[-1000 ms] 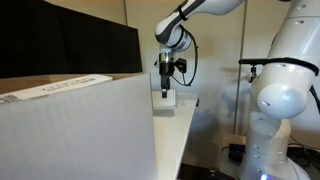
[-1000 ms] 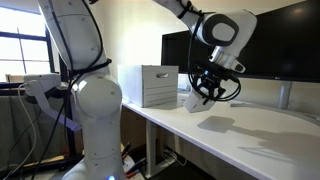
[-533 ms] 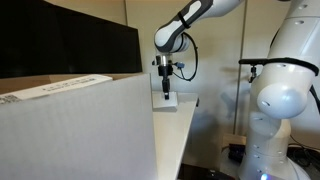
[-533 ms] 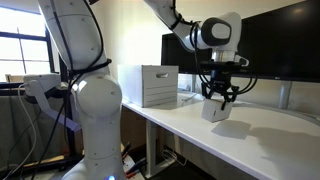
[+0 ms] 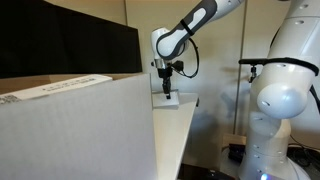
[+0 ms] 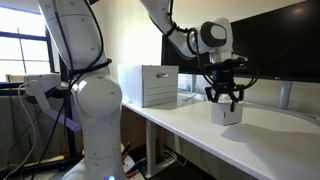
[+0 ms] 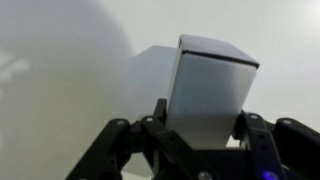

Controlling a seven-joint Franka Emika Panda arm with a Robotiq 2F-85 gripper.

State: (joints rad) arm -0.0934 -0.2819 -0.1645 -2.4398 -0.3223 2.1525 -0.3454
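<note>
My gripper (image 6: 226,99) is shut on a small white rectangular block (image 6: 226,112) and holds it upright, low over the white table (image 6: 190,135). I cannot tell whether the block touches the surface. In an exterior view the gripper (image 5: 167,87) points straight down with the block (image 5: 168,99) under it, near the table's far end. In the wrist view the block (image 7: 210,90) fills the gap between my two black fingers, with the gripper (image 7: 202,128) closed on its sides. The table behind it is plain white.
A white drawer-like box (image 6: 148,85) stands on the table beside a dark monitor (image 6: 285,40). A large white carton (image 5: 70,135) fills the foreground in an exterior view. A white robot body (image 6: 90,105) stands beside the table; it also shows in an exterior view (image 5: 285,95).
My gripper has carried the white block sideways along the table, away from the drawer-like box and toward the monitor, and turned at the wrist. The grip stays closed on the block.
</note>
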